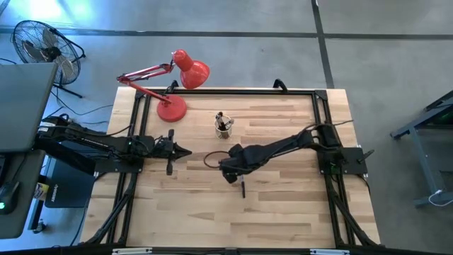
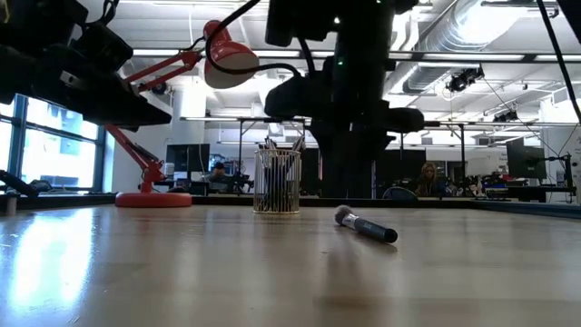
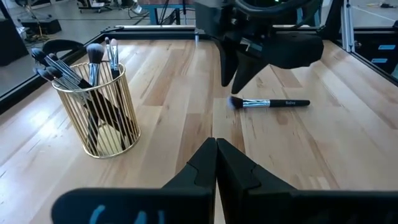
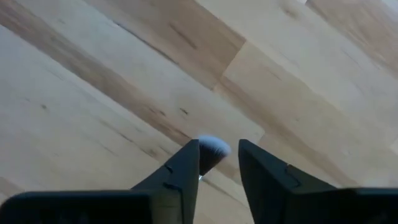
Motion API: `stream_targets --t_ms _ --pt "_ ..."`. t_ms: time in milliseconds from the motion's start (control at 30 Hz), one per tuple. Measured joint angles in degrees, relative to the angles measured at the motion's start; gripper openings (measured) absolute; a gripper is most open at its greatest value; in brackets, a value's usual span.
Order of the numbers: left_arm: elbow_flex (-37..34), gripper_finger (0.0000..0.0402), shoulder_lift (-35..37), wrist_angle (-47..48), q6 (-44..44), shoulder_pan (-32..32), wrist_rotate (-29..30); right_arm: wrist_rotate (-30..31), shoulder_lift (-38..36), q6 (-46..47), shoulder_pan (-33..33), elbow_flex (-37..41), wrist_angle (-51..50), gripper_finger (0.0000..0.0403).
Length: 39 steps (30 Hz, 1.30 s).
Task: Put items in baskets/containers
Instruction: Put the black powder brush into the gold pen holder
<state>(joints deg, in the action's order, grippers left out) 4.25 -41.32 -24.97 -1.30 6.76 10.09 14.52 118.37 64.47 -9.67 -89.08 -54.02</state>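
Note:
A round cup of thin gold wires (image 3: 96, 112) stands upright on the wooden table behind its middle, with several brushes standing in it (image 1: 224, 126). One dark-handled brush (image 3: 270, 103) with a pale ferrule and grey head lies flat on the table (image 1: 243, 188). My right gripper (image 4: 219, 162) is open and points steeply down just above the brush's head (image 4: 212, 151), one finger on either side of it, clear of it in the left wrist view. My left gripper (image 3: 216, 163) is shut, holds nothing and waits at the table's left (image 1: 182, 152).
A red desk lamp (image 1: 172, 108) stands at the table's far left corner, its base on the wood. A black frame (image 1: 212, 92) runs along the table's edges. Bare wood (image 1: 233, 219) stretches toward the near edge. People sit in the room beyond the table (image 2: 427, 177).

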Motion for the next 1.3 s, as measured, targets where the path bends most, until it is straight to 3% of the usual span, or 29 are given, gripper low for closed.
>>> stream_targets --t_ms 433,767,900,1100,1300 --pt "0.02 0.0000 0.00 0.02 0.00 0.00 0.13 -0.97 0.16 5.08 -3.27 0.00 0.05 0.0150" --pt "0.02 0.0000 -0.02 0.00 -0.33 0.00 0.11 -3.20 5.68 6.65 -3.87 -0.23 1.25 0.0157" --pt "0.02 0.0000 -0.02 -0.03 -0.39 0.01 0.09 -2.97 7.18 -0.54 -3.91 -0.29 3.58 0.0129" --pt "0.04 0.0000 -0.02 -0.07 -0.39 0.00 0.07 -3.29 7.37 -14.03 -3.93 -0.26 5.29 0.0028" --pt "0.04 0.0000 -0.02 -0.07 -0.42 0.00 -0.13 -2.92 7.45 -26.01 -4.59 -0.20 5.53 0.0040"
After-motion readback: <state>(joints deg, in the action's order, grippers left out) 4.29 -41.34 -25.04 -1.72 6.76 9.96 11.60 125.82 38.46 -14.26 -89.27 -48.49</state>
